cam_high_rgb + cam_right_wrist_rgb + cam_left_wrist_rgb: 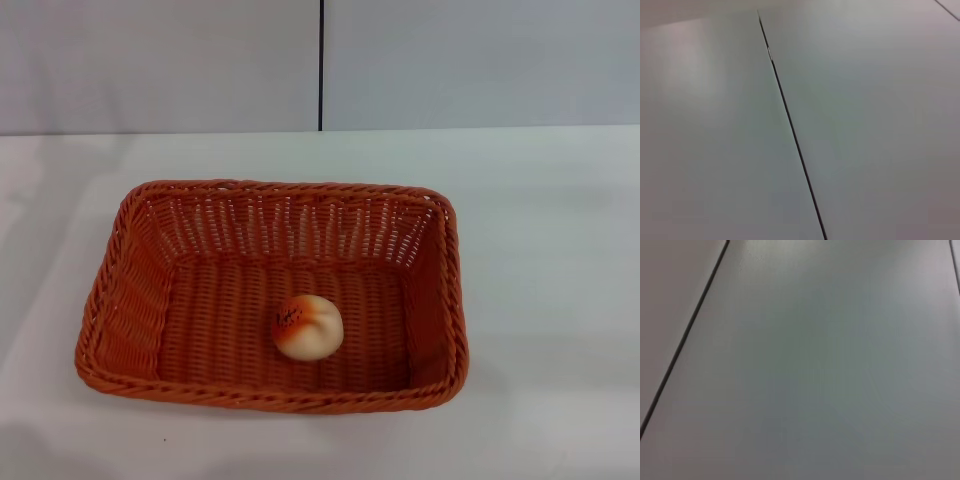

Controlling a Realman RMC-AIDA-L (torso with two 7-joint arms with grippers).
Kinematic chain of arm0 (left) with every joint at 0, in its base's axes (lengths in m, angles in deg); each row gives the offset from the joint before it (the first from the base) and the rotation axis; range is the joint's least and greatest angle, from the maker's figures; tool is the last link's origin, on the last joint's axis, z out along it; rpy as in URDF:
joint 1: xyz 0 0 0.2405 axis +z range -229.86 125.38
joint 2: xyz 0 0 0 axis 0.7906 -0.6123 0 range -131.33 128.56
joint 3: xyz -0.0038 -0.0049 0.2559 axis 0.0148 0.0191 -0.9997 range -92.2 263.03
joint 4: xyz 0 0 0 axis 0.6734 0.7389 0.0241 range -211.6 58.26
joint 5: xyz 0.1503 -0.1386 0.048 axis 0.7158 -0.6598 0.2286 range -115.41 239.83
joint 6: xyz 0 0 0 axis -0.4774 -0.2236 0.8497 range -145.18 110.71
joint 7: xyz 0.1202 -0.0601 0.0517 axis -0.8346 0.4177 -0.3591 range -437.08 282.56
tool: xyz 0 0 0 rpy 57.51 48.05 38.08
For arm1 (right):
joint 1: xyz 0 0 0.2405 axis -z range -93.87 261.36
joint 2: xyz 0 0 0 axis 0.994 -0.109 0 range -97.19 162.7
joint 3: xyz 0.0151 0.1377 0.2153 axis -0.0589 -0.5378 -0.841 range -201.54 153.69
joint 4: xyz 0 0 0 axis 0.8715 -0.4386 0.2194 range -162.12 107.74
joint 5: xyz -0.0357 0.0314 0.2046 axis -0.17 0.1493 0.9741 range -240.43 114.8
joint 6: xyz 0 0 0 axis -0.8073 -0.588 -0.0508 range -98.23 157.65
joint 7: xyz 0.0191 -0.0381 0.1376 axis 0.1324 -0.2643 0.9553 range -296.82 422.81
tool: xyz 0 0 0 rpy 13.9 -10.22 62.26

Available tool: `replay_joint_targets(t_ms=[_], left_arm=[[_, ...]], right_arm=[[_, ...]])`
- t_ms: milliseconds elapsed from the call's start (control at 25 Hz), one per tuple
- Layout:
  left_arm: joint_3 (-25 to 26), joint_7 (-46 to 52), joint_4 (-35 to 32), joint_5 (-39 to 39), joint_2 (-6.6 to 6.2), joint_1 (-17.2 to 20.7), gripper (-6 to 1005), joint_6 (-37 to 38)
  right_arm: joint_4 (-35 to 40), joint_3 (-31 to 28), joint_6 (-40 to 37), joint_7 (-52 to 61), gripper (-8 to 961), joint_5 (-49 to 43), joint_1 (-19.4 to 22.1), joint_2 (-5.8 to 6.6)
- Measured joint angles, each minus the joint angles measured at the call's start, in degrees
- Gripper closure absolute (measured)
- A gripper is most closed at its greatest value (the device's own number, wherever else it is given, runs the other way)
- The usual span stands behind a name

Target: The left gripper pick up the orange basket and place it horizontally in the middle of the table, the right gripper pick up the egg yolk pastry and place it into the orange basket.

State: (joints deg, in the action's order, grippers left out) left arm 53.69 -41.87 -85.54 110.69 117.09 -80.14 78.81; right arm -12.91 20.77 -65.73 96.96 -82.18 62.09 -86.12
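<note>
The orange basket (135,300) lies lengthwise across the middle of the white table (550,250) in the head view. Inside it, on the woven floor slightly toward the near side, rests the egg yolk pastry (308,326), cream-coloured with a browned orange patch and small dark specks. Neither gripper nor either arm shows in the head view. Both wrist views show only plain pale panels crossed by a thin dark seam (790,130), with no fingers in them.
A grey wall with a vertical dark seam (321,65) rises behind the table's far edge. Bare white tabletop surrounds the basket on the left, right and near sides.
</note>
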Motion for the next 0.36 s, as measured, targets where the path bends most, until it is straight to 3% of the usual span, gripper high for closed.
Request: replay_joint_targets(t_ms=[360], left_arm=[[0.1,-0.2,0.3,-0.5,0.00,-0.2,202,-0.2]], right_arm=[[-1.7,-0.7,0.4,0.0,255,0.0,-1.7,-0.11]])
